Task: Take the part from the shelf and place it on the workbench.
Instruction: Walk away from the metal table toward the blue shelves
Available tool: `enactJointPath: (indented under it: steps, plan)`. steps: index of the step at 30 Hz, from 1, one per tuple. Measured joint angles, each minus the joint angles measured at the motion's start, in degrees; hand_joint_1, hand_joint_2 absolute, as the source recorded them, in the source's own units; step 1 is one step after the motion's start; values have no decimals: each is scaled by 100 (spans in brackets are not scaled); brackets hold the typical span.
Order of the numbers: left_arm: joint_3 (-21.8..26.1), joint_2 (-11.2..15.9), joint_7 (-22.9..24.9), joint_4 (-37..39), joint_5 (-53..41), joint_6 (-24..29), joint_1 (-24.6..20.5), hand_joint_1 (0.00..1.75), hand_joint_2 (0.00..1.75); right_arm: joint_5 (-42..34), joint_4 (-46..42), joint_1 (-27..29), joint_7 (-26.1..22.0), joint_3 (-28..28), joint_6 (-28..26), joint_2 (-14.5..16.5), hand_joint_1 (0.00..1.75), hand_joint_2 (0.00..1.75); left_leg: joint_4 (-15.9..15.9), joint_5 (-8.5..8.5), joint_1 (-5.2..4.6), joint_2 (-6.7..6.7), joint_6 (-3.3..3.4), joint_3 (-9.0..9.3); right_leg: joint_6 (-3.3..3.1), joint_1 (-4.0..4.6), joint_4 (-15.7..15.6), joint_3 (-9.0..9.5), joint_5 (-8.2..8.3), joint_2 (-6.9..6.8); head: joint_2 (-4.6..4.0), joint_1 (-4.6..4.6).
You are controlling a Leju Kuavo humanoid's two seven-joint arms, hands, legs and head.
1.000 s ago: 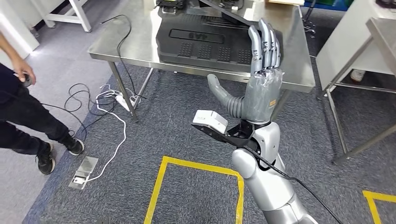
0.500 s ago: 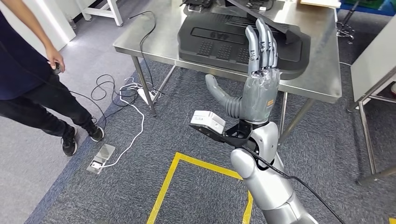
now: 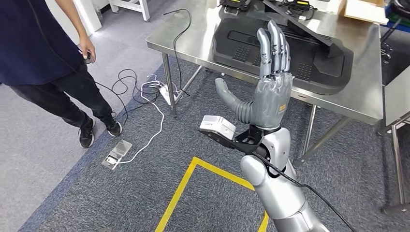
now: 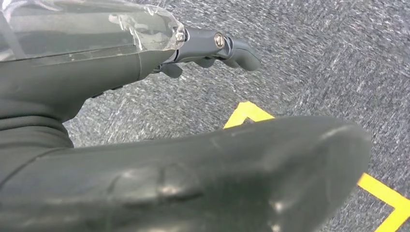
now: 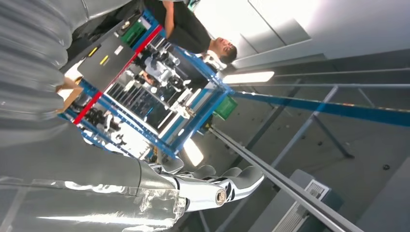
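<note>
the right hand is raised flat, fingers straight, holding nothing, near the steel workbench. no part grasped yet; the next move should be turning further left.

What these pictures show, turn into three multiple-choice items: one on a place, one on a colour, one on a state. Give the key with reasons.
1. Where does the large black part lie?
A. On the steel table
B. On the floor
C. In the person's arms

2. What colour are the tape lines on the carpet?
A. Red
B. Yellow
C. White

3. In what state is the right hand?
A. Gripping the black part
B. Raised, fingers straight and thumb spread, holding nothing
C. Closed in a fist

Key:
1 A: the head view shows the part flat on the tabletop.
2 B: the lines are plainly yellow against the grey carpet.
3 B: the palm is bare, the fingers point up.
</note>
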Motion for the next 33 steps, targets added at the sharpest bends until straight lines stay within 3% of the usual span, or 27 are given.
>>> enactJointPath:
  steps: [2,4,7,9,12,14,15,17,19,22,24,25,27,28,29,30,31,33]
  plan:
    - [0,-2,0,0,-3,0,-3,0,0,2,0,1,6,1,0,-2,0,175,31,-16,4,-84,-27,-3,-9,-23,-728,305,410,90,0,13]
    - [0,-4,1,0,-6,0,-8,0,0,3,-1,2,9,1,0,-4,0,175,78,-27,-2,-163,-78,-44,-34,-37,-1237,505,582,209,0,21]
    - [0,-3,2,0,-8,0,3,0,0,9,-3,4,12,1,0,-13,0,175,82,-14,8,-228,-181,-81,-128,-20,-1326,522,590,191,0,12]
    - [0,-2,3,0,-9,0,3,0,0,16,-7,0,12,1,0,-14,0,175,247,-141,10,-139,-248,-135,-205,-27,-1365,546,616,114,0,-13]
    - [0,-4,4,0,-13,0,-3,0,0,19,-14,5,13,1,0,-16,0,175,1221,-638,15,17,-313,-552,-270,-16,-1378,557,617,-14,0,-64]
    - [0,-4,4,0,-8,0,10,0,0,19,-15,11,19,0,0,-17,0,175,1646,-743,20,39,-320,-734,-279,-2,-1374,561,608,-88,0,-72]
    - [0,-4,4,0,-5,0,16,0,0,19,-15,13,24,0,0,-18,0,175,1538,-639,19,49,-307,-672,-279,0,-1370,566,603,-120,0,-75]
    - [0,-4,4,0,-3,1,16,0,0,20,-15,13,31,-1,0,-18,0,175,812,-284,8,136,-255,-309,-261,3,-1365,586,585,-178,0,-81]
    - [0,-4,4,0,-1,2,9,0,0,28,-15,12,39,0,0,-19,0,175,199,-85,-34,251,-194,-29,-221,24,-1354,592,564,-223,0,-86]
    - [0,-4,4,0,4,2,22,0,0,39,-16,9,66,0,0,-21,0,175,61,-66,-61,230,-116,0,-141,42,-1377,605,554,-289,0,-87]
    - [0,-4,4,0,5,2,26,0,0,42,-23,2,87,0,0,-23,0,175,5,-30,-33,185,-44,19,-83,35,-1259,575,434,-218,0,-82]
    - [0,-4,4,0,5,2,22,0,0,44,-27,0,93,1,0,-26,0,175,-22,-14,-19,167,-10,28,-64,31,-1052,489,292,-148,0,-72]
    - [0,-7,4,0,4,1,15,0,0,45,-33,7,97,1,0,-34,0,175,-27,-7,-23,122,26,26,-43,23,-347,163,-62,-31,0,-49]
    - [0,-9,4,0,4,1,16,0,0,44,-33,15,101,1,0,-39,0,175,-25,-7,-25,92,32,26,-35,22,-11,-2,-175,-11,0,-42]
    - [0,-10,4,0,3,0,19,0,0,44,-33,23,105,1,0,-43,0,175,-20,-9,-26,59,33,26,-26,20,170,-100,-183,-3,0,-39]
    - [0,-12,4,0,4,0,20,0,0,43,-33,27,109,1,0,-45,0,175,-13,-12,-23,22,31,27,-23,15,134,-97,-79,1,0,-38]
    - [0,-15,4,0,4,0,19,0,0,43,-33,28,112,0,0,-46,0,175,-1,-18,-18,-15,25,29,-22,6,-121,9,116,10,0,-36]
    - [0,-23,5,0,4,0,11,0,0,41,-33,26,113,0,0,-46,0,175,51,-44,-17,-93,-13,10,-28,-18,-886,335,484,114,0,-21]
